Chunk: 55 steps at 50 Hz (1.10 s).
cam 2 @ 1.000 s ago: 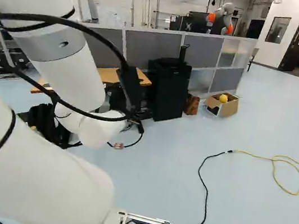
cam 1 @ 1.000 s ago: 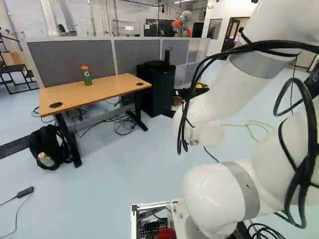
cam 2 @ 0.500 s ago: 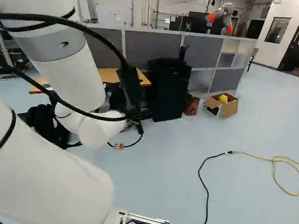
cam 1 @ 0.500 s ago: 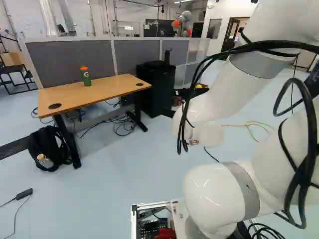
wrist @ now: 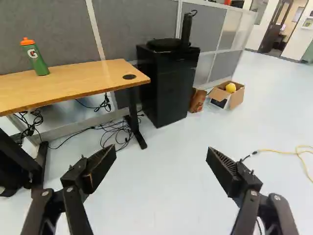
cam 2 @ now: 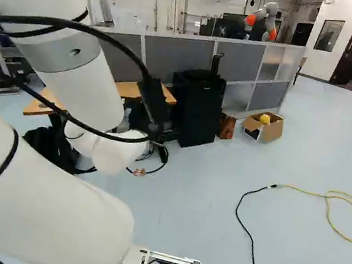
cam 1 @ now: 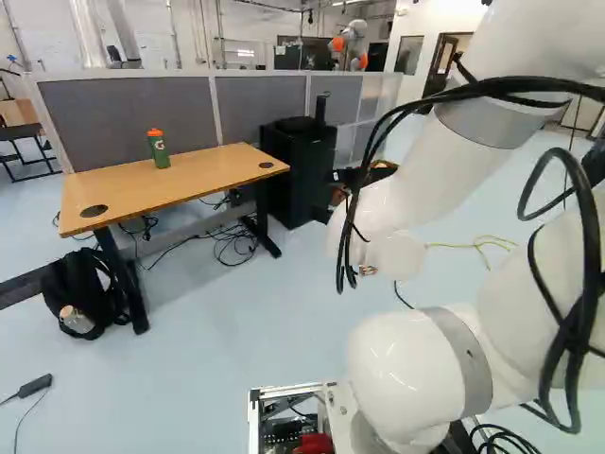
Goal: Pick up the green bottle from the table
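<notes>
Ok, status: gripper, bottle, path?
Gripper open, empty. Green bottle upright on the wooden table, not gripped. Nothing visibly between gripper and bottle; table edge looks like the thing to clear.

This was a robotics lab or workshop: another robot [cam 2: 269, 11], white with orange joints, stood beyond grey partitions [cam 1: 132, 123], ducts [cam 2: 102, 0] ran up the pale wall, and a yellow cable [cam 2: 307, 192] trailed over the floor [cam 2: 182, 220].
</notes>
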Available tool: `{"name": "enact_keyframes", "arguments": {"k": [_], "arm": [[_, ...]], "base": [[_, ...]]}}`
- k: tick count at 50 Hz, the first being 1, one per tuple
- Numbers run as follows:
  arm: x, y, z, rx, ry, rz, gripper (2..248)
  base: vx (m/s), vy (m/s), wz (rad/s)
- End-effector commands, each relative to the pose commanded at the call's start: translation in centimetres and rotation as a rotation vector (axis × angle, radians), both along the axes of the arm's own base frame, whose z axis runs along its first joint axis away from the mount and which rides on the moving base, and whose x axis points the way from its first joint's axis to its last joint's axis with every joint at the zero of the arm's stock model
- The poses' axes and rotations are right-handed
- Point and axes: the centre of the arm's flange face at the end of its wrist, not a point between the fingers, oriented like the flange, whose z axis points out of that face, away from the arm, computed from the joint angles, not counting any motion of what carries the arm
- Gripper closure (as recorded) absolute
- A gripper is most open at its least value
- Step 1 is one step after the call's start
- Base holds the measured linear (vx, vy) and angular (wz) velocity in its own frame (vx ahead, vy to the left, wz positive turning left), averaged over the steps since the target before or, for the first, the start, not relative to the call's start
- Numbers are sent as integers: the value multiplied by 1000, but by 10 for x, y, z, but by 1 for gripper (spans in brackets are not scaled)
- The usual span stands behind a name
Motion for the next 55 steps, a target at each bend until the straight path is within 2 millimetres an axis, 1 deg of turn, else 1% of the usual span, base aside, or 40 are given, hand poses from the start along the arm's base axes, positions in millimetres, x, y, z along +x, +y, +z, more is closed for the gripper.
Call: {"name": "enact_keyframes", "arguments": {"k": [55], "arm": [[0, 0, 0, 0, 0, 0, 3]], "base": [[94, 44, 208]]}}
